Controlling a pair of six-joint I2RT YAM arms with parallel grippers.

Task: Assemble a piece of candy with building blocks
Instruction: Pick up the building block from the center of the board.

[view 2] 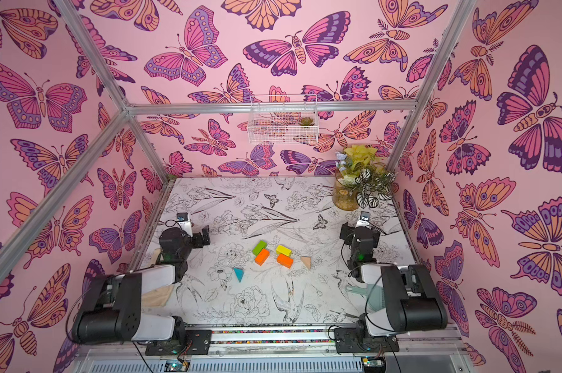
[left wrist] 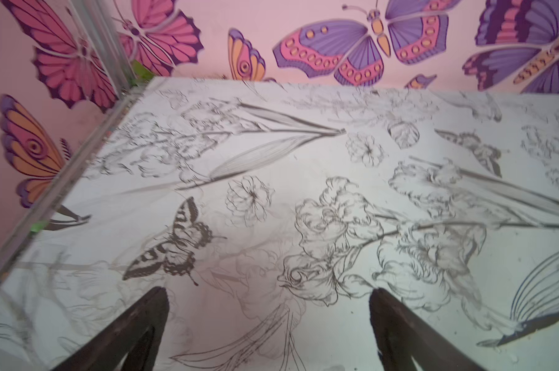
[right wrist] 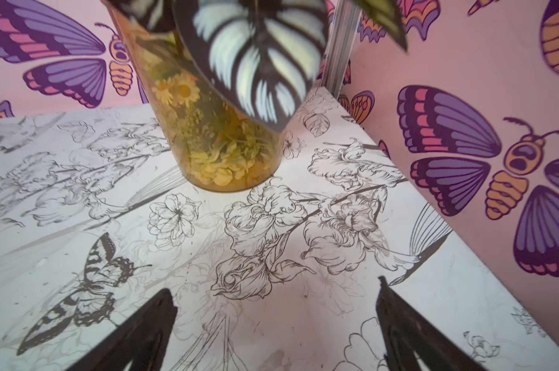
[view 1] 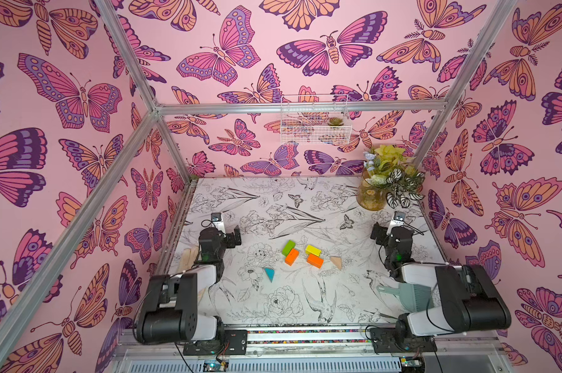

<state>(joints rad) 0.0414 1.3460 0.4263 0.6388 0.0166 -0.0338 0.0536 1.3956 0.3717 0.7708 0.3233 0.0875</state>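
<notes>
The building blocks [view 1: 291,256] look like matt painted wood; tabletop [view 1: 273,206] smooth, printed, lightly scuffed; frame rails [view 1: 273,108] bare metal; two-o'clock vase [view 1: 370,196] glossy, translucent.

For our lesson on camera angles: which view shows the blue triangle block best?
The top views: in both top views the blue triangle block lies unobstructed on the table, apart from the other blocks. Neither wrist view shows it: the left sees table and wall, the right a vase.

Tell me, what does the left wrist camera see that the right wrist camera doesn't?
Only the left wrist view: the left gripper, open over the table. Only the right wrist view: the right gripper, open, facing a yellow vase with a striped leaf. Both: flower-print table, butterfly wall; neither shows the building blocks.
</notes>
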